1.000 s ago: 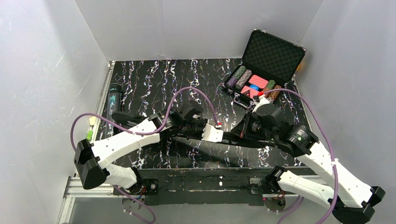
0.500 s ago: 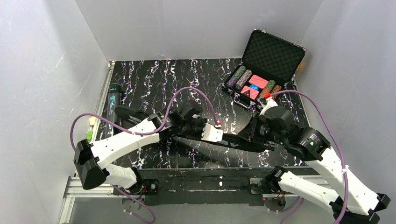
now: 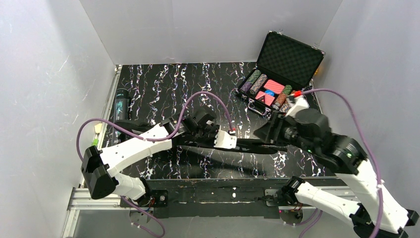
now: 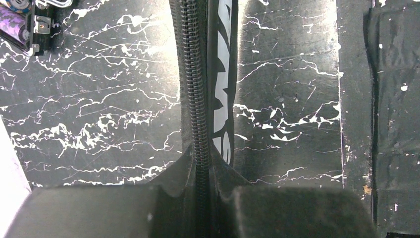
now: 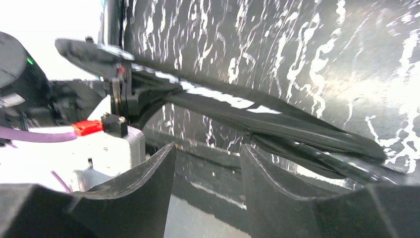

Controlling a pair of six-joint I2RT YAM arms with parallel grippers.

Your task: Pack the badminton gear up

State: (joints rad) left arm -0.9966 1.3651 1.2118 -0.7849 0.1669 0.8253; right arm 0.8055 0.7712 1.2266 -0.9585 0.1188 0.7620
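Observation:
The long black racket bag (image 3: 163, 130) lies across the middle of the table. Its zipper (image 4: 198, 89) and white lettering (image 4: 221, 74) run up the left wrist view. My left gripper (image 3: 241, 145) is shut on the bag's zipper edge (image 4: 200, 166), pinching the fabric into a ridge. My right gripper (image 3: 266, 134) hangs just right of that spot, open and empty, its two dark fingers (image 5: 148, 173) apart. The bag's end (image 5: 297, 134) stretches past them, untouched.
An open black hard case (image 3: 280, 69) with coloured poker chips stands at the back right; its corner (image 4: 20, 20) shows in the left wrist view. A dark cylindrical container (image 3: 120, 106) lies along the table's left edge. Grey walls enclose the table.
My right gripper has opened, let go of the bag and drawn back to the right while its arm rose. The left gripper keeps its hold in the same place.

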